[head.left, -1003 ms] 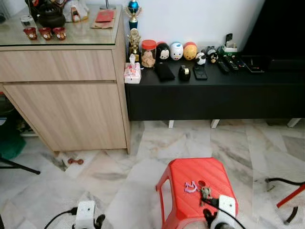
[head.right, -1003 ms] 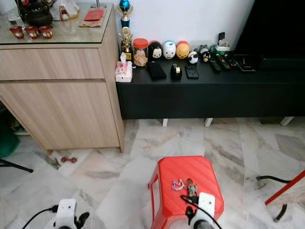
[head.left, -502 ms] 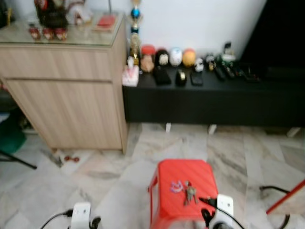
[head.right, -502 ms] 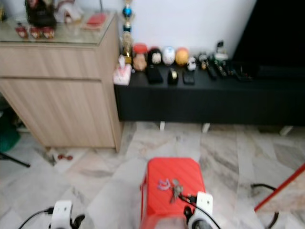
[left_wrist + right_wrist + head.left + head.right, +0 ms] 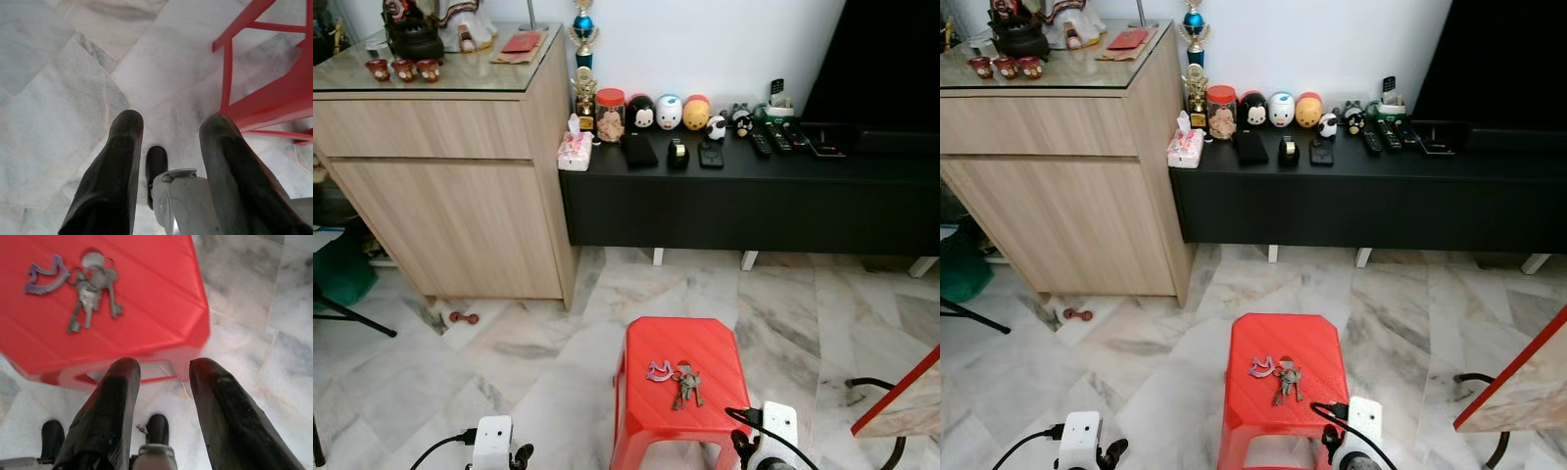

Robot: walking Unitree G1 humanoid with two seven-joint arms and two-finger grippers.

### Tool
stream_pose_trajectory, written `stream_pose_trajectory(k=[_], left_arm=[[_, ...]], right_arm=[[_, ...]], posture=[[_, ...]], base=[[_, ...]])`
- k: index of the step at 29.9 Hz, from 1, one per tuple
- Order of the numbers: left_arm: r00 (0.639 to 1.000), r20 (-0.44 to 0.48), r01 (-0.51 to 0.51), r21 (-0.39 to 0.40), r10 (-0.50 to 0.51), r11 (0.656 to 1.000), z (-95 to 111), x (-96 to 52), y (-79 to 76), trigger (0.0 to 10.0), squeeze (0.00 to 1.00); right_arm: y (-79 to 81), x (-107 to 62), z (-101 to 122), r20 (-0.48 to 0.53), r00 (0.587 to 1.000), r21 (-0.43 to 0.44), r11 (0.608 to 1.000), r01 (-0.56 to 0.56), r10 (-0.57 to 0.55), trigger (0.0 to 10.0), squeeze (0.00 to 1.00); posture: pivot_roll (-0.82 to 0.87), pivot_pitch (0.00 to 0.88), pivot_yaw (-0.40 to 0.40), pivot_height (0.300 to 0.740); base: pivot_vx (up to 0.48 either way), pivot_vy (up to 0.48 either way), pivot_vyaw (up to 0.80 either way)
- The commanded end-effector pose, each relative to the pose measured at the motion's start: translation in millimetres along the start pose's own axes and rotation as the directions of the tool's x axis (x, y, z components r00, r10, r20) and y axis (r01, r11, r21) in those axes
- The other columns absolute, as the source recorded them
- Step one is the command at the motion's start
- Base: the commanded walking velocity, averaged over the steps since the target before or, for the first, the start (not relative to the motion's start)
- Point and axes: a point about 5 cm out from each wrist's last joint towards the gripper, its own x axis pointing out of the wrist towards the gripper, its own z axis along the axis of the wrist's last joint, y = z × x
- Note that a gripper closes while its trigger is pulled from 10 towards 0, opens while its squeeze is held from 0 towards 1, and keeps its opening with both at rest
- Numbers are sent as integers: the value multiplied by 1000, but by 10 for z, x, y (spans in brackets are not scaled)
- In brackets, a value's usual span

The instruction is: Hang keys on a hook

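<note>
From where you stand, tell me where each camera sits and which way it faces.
Left eye and right eye: on the head, looking forward and down at the red stool, keys and black cabinet; both wrists at the bottom edge.
Left wrist: faces the marble floor past the open left gripper.
Right wrist: faces the stool edge past the open right gripper; shares keys with the head views.

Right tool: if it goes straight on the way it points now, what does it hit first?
Probably the near edge of the red stool. The right tool is open, just short of that edge and above the floor; the keys lie farther on, on the stool's top. Depth is unclear.
</note>
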Motion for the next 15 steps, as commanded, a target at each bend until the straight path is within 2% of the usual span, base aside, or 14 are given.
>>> stream_pose_trajectory(k=[1,5,9,15], left_arm=[[1000,-21,-4,6,5,1000,-37,-8,13,10000,0],[1000,-23,-5,5,5,1000,-40,-9,11,10000,0],[1000,-23,-5,4,5,1000,-41,-9,10,10000,0],[1000,-20,-5,3,5,1000,-38,-9,11,10000,0]], right_arm=[[28,10,52,21,1000,-17,1000,-13,14,10000,0],[37,13,64,18,1000,-76,997,-22,23,10000,0],[32,11,55,16,1000,-76,997,-21,22,10000,0],[-172,-44,-69,-12,1000,-85,996,-2,1,10000,0]], posture=[[155,31,-55,740],[156,30,-57,740],[156,30,-57,740],[156,30,-56,740]], base=[[0,0,0],[0,0,0],[0,0,0],[0,0,0]])
